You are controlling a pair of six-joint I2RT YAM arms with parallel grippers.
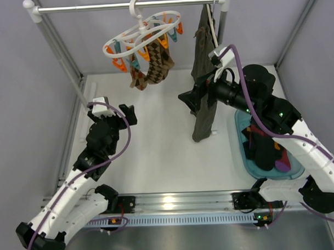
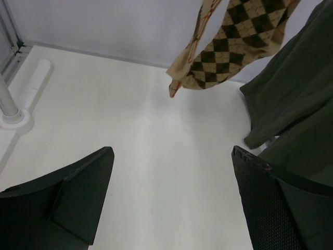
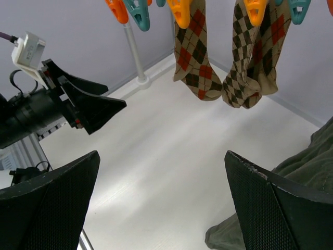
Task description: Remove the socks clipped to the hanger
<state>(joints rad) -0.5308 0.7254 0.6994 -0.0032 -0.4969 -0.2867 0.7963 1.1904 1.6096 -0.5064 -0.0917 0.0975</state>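
The white hanger [image 1: 144,31] hangs by its hook from the top rail, with orange and teal clips. Brown argyle socks [image 1: 152,66] hang clipped under it; they also show in the left wrist view [image 2: 234,41] and the right wrist view [image 3: 252,57]. Black socks [image 1: 264,149] and a striped one [image 1: 282,164] lie in the teal tray [image 1: 240,150]. My left gripper [image 1: 128,116] is open and empty, low and left of the hanging socks [image 2: 171,151]. My right gripper [image 1: 189,100] is open and empty, right of and below them [image 3: 161,153].
A long olive-green garment [image 1: 203,91] hangs from the rail right beside my right gripper and reaches the table. The rack's left post [image 1: 60,49] and its foot [image 2: 10,112] stand at the left. Grey walls close in the back and sides.
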